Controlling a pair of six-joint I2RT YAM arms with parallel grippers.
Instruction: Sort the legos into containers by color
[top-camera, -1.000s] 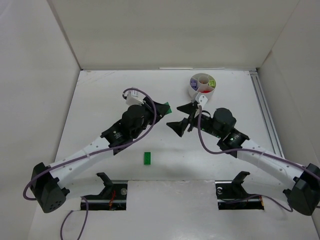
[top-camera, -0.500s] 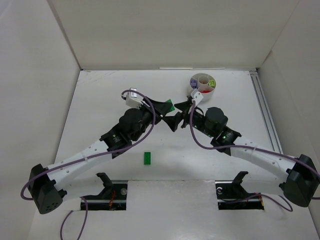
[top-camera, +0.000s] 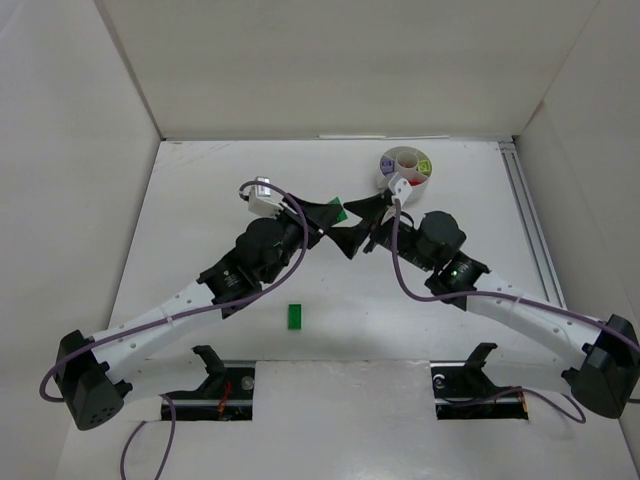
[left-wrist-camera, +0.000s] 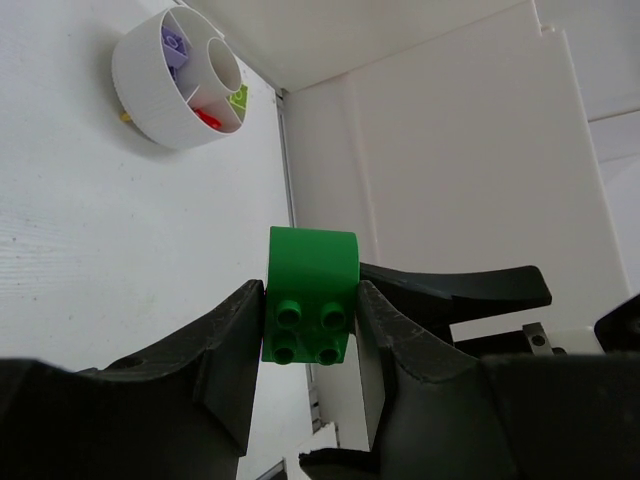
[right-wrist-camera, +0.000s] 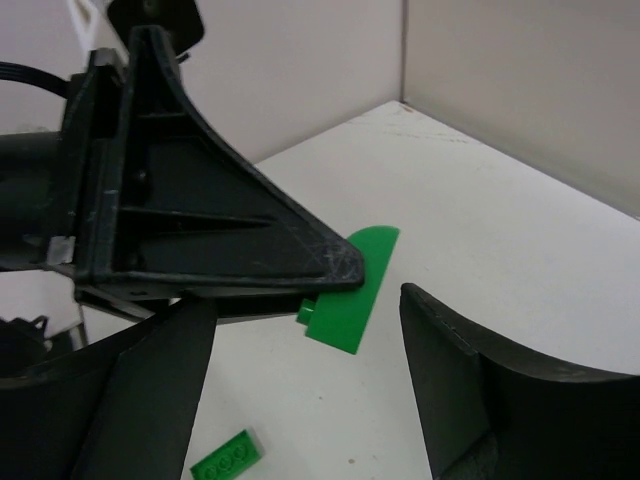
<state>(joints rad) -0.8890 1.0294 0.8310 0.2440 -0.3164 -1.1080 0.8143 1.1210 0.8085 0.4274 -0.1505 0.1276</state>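
Green arched brick (left-wrist-camera: 310, 270) sits clamped in the left gripper (left-wrist-camera: 308, 312); the right gripper (right-wrist-camera: 305, 308) stands spread open around it, near-left of the white dish (left-wrist-camera: 150, 115).

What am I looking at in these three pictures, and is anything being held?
Two robot arms are bolted to the near edge of a white table, each ending in a two-finger gripper. The wide picture comes from a fixed camera above and behind them. The other two come from a small camera on each wrist, so the black shapes at the bottom are that arm's own fingers. The left gripper is shut on a green brick, held above the table. The right gripper is open, its fingers either side of that brick without touching it. On the table lie a flat green plate and a round white dish whose compartments hold purple, red and lime pieces.
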